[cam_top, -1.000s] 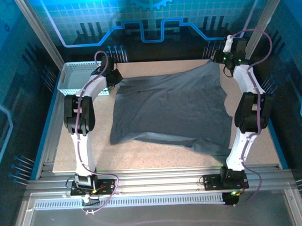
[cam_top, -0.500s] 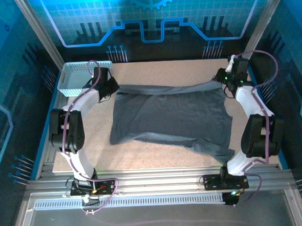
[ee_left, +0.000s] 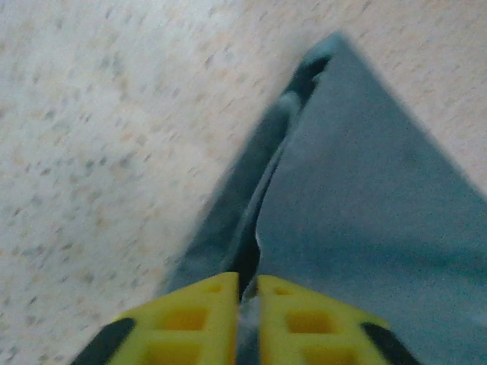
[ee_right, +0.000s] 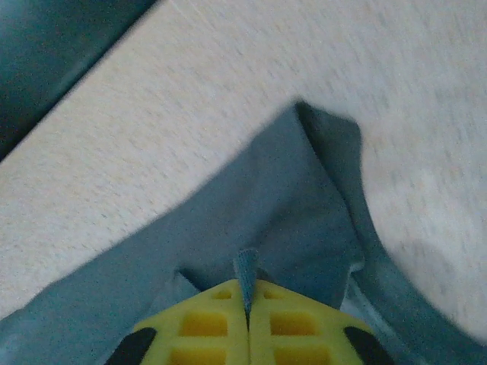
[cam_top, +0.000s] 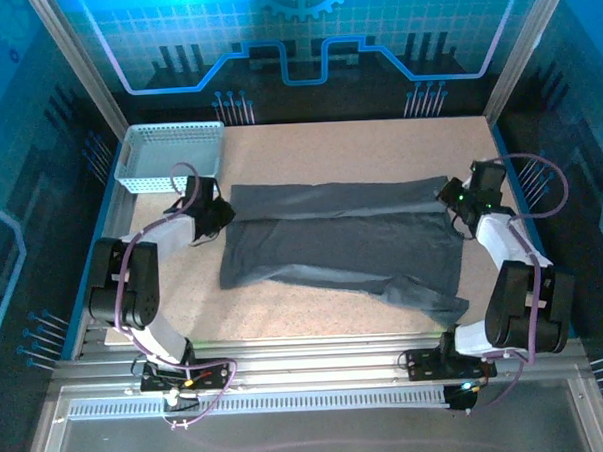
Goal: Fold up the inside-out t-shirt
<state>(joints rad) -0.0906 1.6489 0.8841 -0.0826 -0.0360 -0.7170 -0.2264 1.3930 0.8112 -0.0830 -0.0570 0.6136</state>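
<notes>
- My left claw [cam_top: 224, 211]: low over the table [cam_top: 318, 145], at the left end of the shirt's far fold.
- Left claw, wrist view: my two yellow fingers [ee_left: 202, 315] stand close together with a narrow slit between them. The shirt's doubled edge runs straight into that slit. Whether the fingers press on the cloth I cannot tell.
- My right claw [cam_top: 448, 195]: raised above the table at the right end of the same fold, near the table's right edge.
- Right claw, wrist view: my fingers [ee_right: 209, 319] are pressed together on a small ridge of cloth that stands up between the tips. I am pinching the shirt here.
- The inside-out t-shirt [cam_top: 342, 239]: dark grey, spread flat across the middle of the table between my two arms. Its far part is folded over as a long band reaching from one claw to the other. Its near right corner trails toward my right arm's base.
- Light blue mesh basket [cam_top: 168, 157]: at the table's far left corner, apart from the shirt.
</notes>
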